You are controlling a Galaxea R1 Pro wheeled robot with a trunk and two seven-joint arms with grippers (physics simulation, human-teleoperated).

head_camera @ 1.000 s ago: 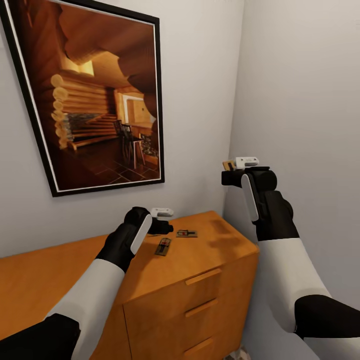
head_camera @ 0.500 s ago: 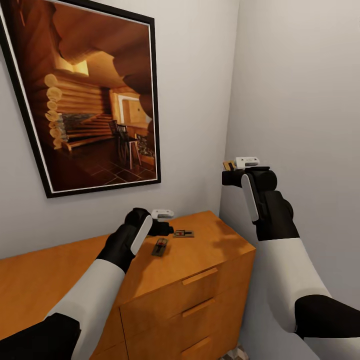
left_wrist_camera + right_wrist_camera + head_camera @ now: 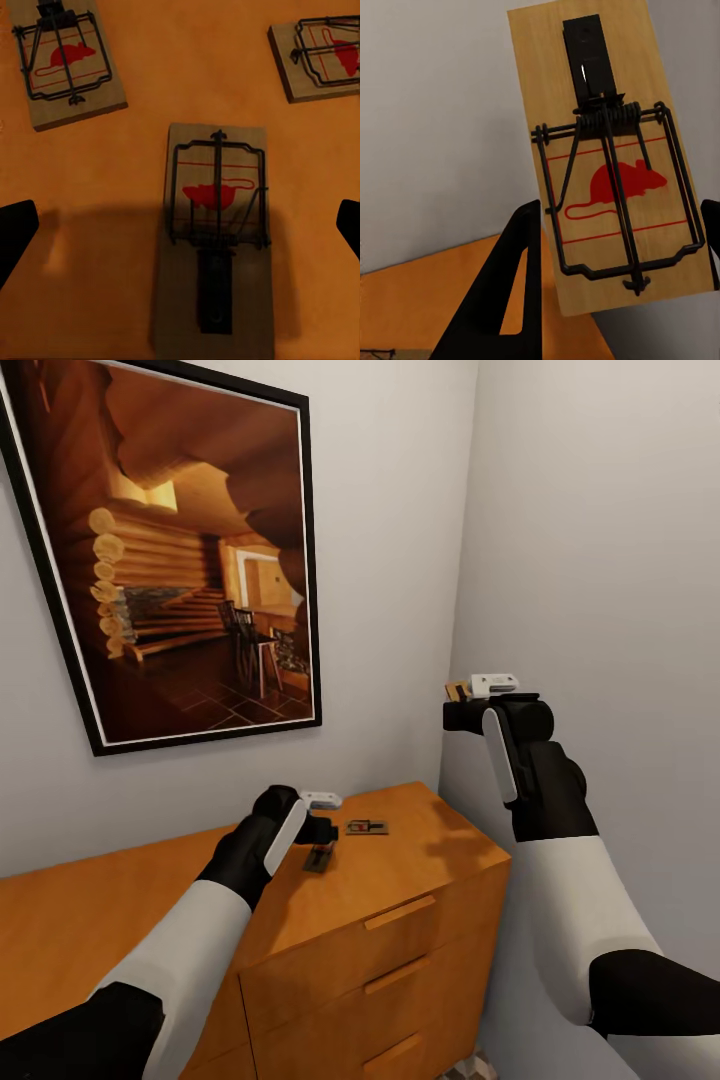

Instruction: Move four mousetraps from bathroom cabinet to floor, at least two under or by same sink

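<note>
The left gripper (image 3: 322, 830) hangs low over the cabinet (image 3: 400, 880), its fingers (image 3: 16, 229) spread wide to either side of a mousetrap (image 3: 216, 247) lying flat on the orange-brown top, not touching it. Two more mousetraps lie close by on the same top, one (image 3: 66, 64) off one corner and another (image 3: 319, 56) off the other. Each board carries a red mouse silhouette inside red lines under the dark wire; no lettering can be read. The right gripper (image 3: 460, 705) is raised near the grey wall corner, well above the cabinet, its fingers (image 3: 510, 285) closed on a fourth mousetrap (image 3: 611, 150). A framed log-cabin picture (image 3: 170, 550) hangs on the wall behind.
</note>
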